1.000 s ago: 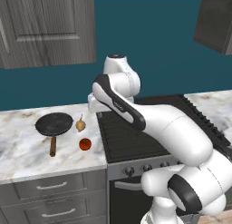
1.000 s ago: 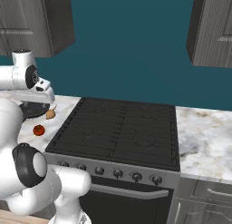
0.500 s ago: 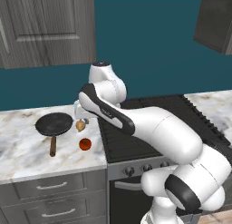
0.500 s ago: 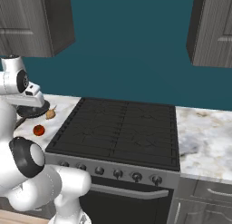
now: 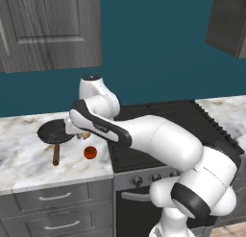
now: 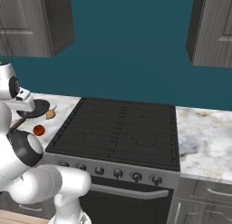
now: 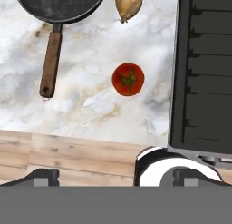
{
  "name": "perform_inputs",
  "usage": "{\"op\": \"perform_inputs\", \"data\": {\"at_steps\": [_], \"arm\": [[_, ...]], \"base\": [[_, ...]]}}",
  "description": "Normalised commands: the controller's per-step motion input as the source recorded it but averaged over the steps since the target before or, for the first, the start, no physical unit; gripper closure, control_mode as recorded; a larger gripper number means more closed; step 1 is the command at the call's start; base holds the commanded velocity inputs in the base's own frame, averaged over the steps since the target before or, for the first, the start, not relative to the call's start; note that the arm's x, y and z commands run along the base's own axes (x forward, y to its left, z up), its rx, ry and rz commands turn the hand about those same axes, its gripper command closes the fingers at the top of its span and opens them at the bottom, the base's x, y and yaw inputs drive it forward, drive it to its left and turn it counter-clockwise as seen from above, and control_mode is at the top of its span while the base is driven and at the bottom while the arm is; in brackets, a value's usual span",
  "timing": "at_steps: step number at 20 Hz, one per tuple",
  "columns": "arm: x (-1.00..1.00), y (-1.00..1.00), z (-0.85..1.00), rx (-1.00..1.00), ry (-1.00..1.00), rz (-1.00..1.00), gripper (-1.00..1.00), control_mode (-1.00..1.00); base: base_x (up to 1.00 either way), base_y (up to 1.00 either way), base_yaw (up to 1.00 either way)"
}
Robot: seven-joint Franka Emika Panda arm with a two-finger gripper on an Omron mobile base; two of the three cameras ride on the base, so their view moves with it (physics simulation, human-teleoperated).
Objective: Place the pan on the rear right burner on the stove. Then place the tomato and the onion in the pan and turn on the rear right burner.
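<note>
Jaws spread wide (holding nothing), hand pointing down above the tomato, pan beside.

I am working in a home kitchen. A wide black gas stove with ridged grates sits at my twelve o'clock, its grey steel front carrying a row of round knobs above an oven handle. Marble counter runs at ten o'clock and again at two o'clock, with grey drawers beneath. Dark grey wall cabinets hang above against a teal wall.
</note>
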Motion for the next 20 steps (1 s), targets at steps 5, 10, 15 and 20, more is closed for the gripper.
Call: {"op": "perform_inputs", "data": {"at_steps": [5,10,15,20], "arm": [[0.00,0.41,-0.23,0.00,0.00,0.00,-1.00,-1.00],[0.00,0.34,-0.16,0.00,0.00,0.00,-1.00,-1.00],[0.00,0.23,-0.07,0.00,0.00,0.00,-1.00,-1.00],[0.06,0.24,-0.13,0.00,0.00,0.00,-1.00,-1.00]], "base": [[0.00,0.00,0.00],[0.00,0.00,0.00],[0.00,0.00,0.00],[0.00,0.00,0.00]]}}
